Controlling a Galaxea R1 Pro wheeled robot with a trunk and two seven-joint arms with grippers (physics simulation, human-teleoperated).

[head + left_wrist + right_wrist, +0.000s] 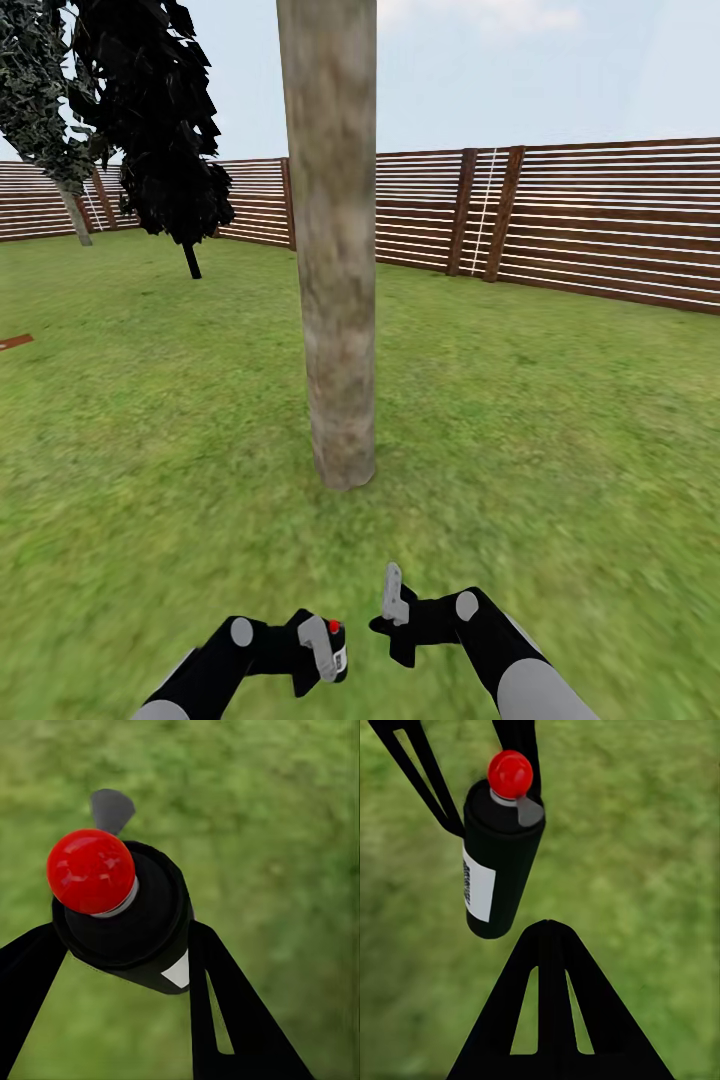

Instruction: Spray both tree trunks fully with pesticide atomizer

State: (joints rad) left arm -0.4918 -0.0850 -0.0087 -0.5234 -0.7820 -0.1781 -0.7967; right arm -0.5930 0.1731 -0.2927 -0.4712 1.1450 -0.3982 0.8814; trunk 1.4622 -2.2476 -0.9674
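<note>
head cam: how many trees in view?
3. One bare tree trunk dead ahead on the grass; a dark-leaved tree and a paler one far left by the fence. Others may be out of frame.

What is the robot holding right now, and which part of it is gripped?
The left gripper holds the dark spray bottle with a red tip, clamped on its body's sides. The right gripper holds nothing.

You have: 1 pesticide atomizer (334, 650) | 2 hands: left hand (318, 650), right hand (393, 600) | 1 near tree trunk (335, 250) | 2 far trees (165, 130) | 1 fence (600, 220)
</note>
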